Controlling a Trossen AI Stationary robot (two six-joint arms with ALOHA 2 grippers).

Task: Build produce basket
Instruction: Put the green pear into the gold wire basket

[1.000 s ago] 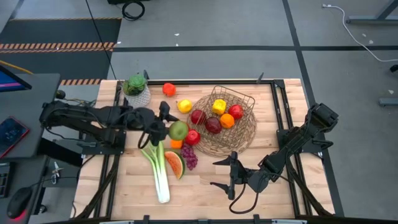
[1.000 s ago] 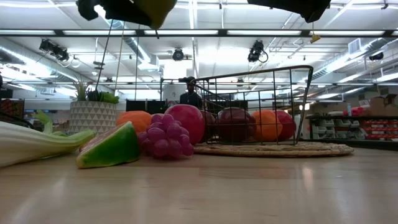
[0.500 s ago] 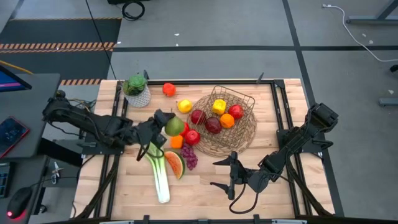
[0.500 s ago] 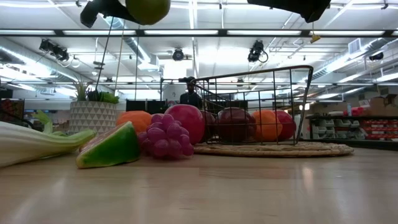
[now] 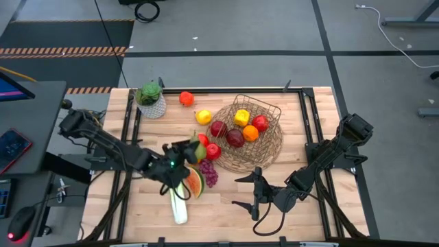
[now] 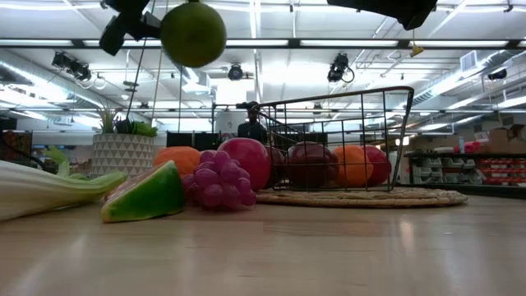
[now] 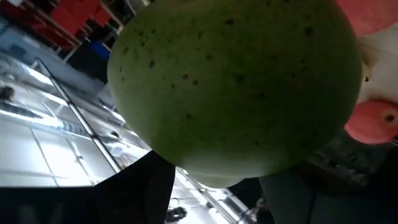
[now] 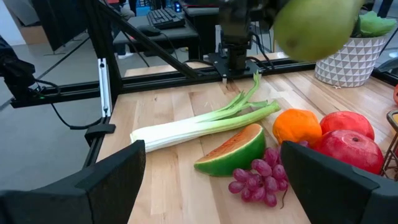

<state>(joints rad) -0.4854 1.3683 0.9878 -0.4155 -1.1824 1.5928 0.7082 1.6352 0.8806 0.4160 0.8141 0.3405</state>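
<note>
We see the left gripper (image 5: pixel 186 152) closed around the green pear (image 6: pixel 193 33), holding it in the air above the leek (image 5: pixel 177 194), watermelon slice (image 5: pixel 195 182) and grapes (image 5: pixel 208 173). Its arm reaches in high from the table's left edge, stretched toward the basket (image 5: pixel 271 147). The basket, just beyond, holds a lemon (image 5: pixel 241 116), apples and an orange. The right gripper (image 5: pixel 252 194) waits near the front edge, fingers spread wide, holding nothing.

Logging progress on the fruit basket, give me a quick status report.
Left gripper shut on green pear, lifted above table. Right gripper open, waiting near front edge. Basket holds several fruits; nothing blocking it.
</note>
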